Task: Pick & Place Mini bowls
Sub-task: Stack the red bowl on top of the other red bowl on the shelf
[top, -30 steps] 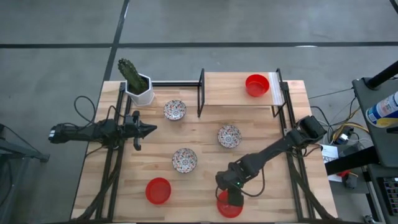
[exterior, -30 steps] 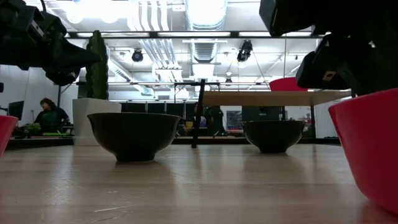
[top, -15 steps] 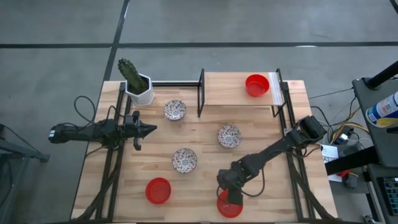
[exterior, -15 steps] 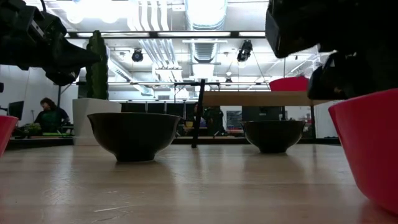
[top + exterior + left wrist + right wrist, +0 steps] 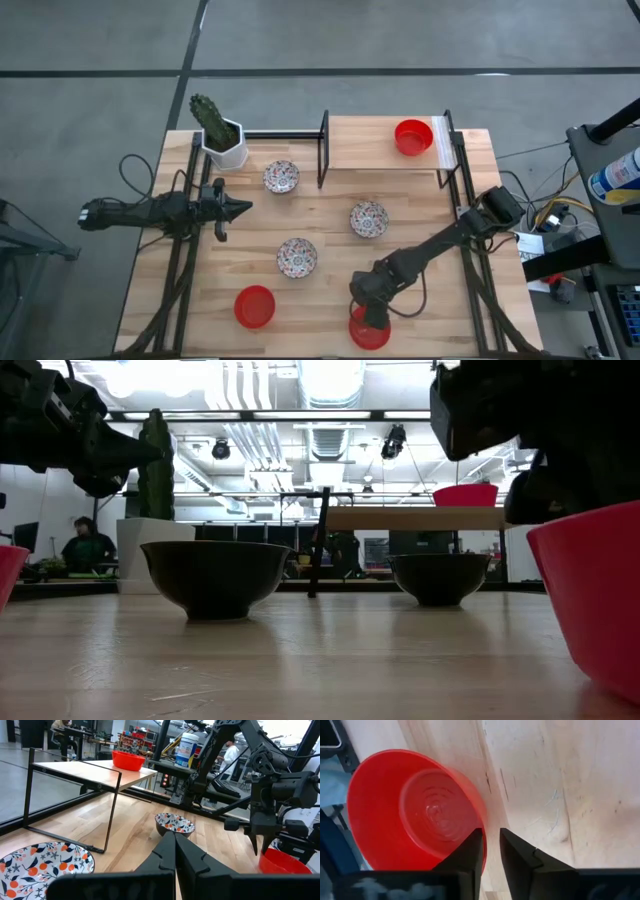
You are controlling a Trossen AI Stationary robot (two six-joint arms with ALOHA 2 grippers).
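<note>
Three red mini bowls show in the high view: one at the near edge [image 5: 370, 334], one at near left [image 5: 254, 306], one on the raised shelf [image 5: 412, 137]. Three patterned bowls [image 5: 281, 177] [image 5: 368, 219] [image 5: 297, 257] rest on their bases mid-table. My right gripper [image 5: 370, 316] points down over the near-edge red bowl [image 5: 415, 815], open by a narrow gap: one finger [image 5: 472, 847] stands over the bowl's inside, the other [image 5: 517, 852] outside its rim [image 5: 485, 842]. My left gripper [image 5: 240, 208] hangs shut and empty above the table's left side. My right gripper's fingers straddle the red bowl's rim from above. Bare wood shows between the rim and the outer finger. Whether the inner finger touches the rim, I cannot tell. The bowl rests on the table.
A white hexagonal pot with a green cactus [image 5: 222, 146] stands at the far left. A wooden shelf on a black metal frame [image 5: 380, 155] spans the far right. The red bowl sits close to the table's near edge [image 5: 370, 350]. A person shows in the room beyond [image 5: 84, 545].
My right gripper has crept a little to the right and down over the red bowl's rim. The bowl has stayed where it was.
</note>
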